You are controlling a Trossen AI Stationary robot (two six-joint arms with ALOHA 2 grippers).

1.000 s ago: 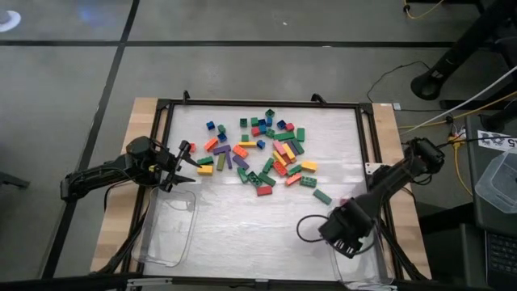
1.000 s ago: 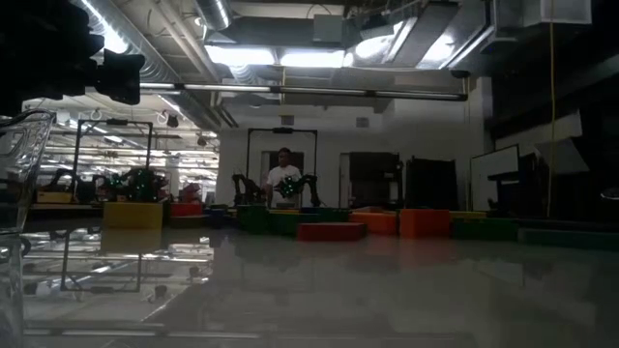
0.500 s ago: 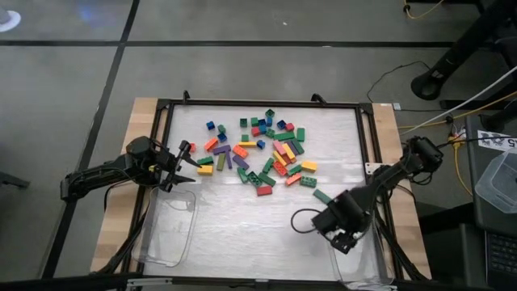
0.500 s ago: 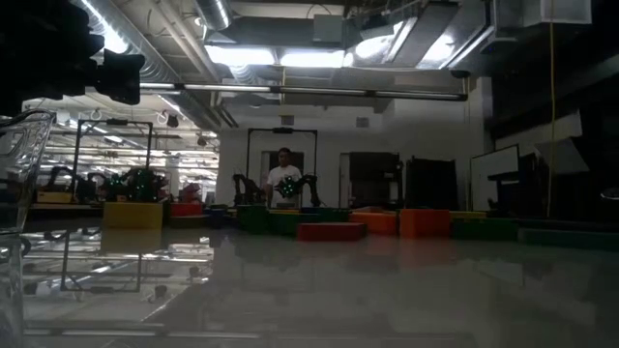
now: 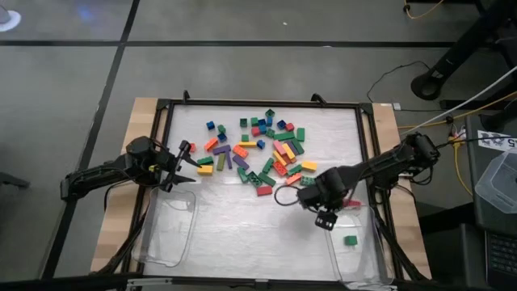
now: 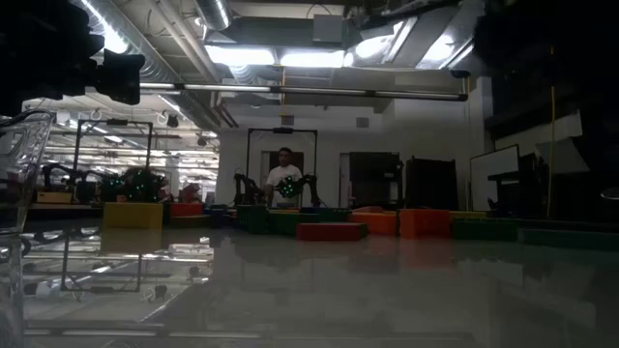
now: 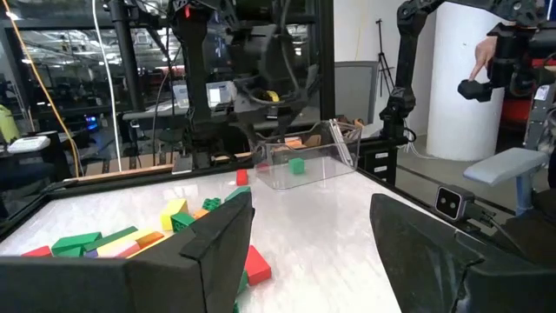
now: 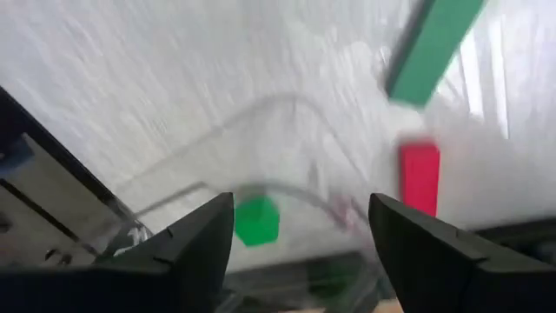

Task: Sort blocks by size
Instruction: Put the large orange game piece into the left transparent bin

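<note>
Since a second ago the right arm has swung up from the near right corner toward the middle of the bench (image 5: pixel 242 234), and a small green block (image 5: pixel 350 240) now lies in the clear tub on the right (image 5: pixel 359 250); the left arm has not shifted.

At the left edge the left pincer (image 5: pixel 184 164) hovers beside the heap, its two dark fingers (image 7: pixel 217 239) spread apart with nothing between them. Just below it in the high view stands the clear tub on the left (image 5: pixel 166 228).

The blocks (image 5: pixel 258 153) lie scattered over the middle and far part of the bench, long and short pieces mixed in green, red, yellow, orange, blue and purple.

Right of the heap, the right pincer (image 5: pixel 325 218) hangs just beside the right tub's rim, fingers (image 8: pixel 204 239) apart and empty. A red block (image 8: pixel 419 176) and a long green block (image 8: pixel 433 49) lie on the bench close to that tub.
</note>
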